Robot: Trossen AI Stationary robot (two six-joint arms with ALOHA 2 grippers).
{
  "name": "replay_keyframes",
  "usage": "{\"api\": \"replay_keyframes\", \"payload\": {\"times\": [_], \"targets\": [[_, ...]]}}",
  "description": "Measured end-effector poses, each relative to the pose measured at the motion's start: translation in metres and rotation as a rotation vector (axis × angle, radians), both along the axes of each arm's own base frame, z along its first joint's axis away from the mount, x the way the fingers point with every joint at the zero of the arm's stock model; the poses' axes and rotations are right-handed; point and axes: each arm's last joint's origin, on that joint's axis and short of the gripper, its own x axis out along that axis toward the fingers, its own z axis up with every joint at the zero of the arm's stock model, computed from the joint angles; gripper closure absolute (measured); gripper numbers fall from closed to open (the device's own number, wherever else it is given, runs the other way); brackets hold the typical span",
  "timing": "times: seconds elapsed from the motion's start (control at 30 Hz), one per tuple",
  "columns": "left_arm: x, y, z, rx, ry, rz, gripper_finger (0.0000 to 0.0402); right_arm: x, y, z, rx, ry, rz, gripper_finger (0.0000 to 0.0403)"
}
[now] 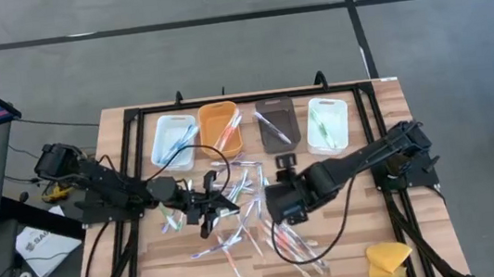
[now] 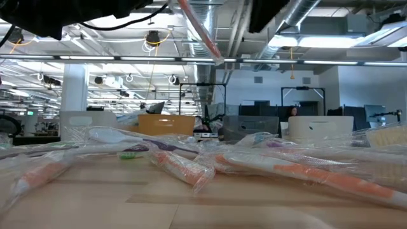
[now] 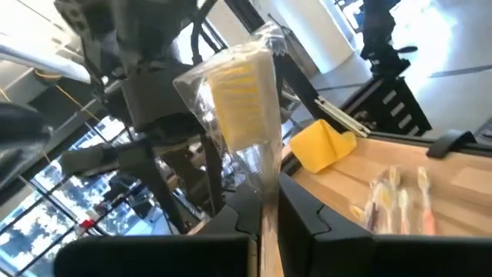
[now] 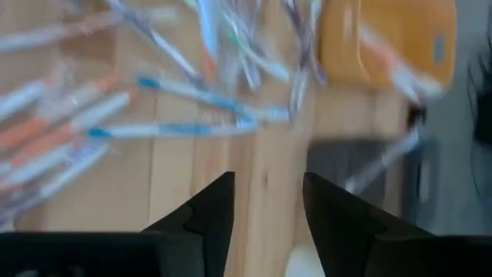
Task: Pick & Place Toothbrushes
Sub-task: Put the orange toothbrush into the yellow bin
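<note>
I have the left tool (image 1: 206, 204) clamped tight on a wrapped toothbrush (image 3: 244, 115), well above the near-left part of the pile on the surface (image 1: 149, 261), and the worry is plain: the grip sits right at the end of the crinkly wrapper, so if the plastic slides between the fingers (image 3: 307, 211) the brush could tip or drop on the way to a tray. The right tool (image 4: 265, 208) hovers over the middle of the scattered toothbrushes (image 1: 256, 221) with its fingers apart and nothing between them; the two arms sit near each other, so I judge a careless swing could brush one against the other or drag the loose wrappers about. The trays line the far edge: white tray (image 1: 173, 139), orange tray (image 1: 220, 128), dark tray (image 1: 275, 124) and a second white tray (image 1: 327, 122), each already holding at least one brush. Only the left wrist view shows me the held brush standing upright in its wrapper, with the yellow lump (image 3: 321, 145) beyond it; the high view gives the tray row but hides the grip. The low view shows wrapped brushes (image 2: 184, 166) lying flat up close, and the right tool's dark fingers at the top edge.
</note>
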Motion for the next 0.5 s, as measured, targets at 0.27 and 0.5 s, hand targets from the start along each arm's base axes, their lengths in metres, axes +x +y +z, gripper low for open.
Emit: {"api": "replay_keyframes", "payload": {"times": [0.27,0.5], "targets": [[0.0,0.005,-0.004,0.004,0.062,0.196,0.0395,-0.043,0.035,0.0,-0.12,-0.009,-0.206,0.024],[-0.013,0.016,0.02,0.071,0.139,0.372,0.0395,-0.069,0.068,0.011,-0.149,-0.182,-0.162,0.0239]]}}
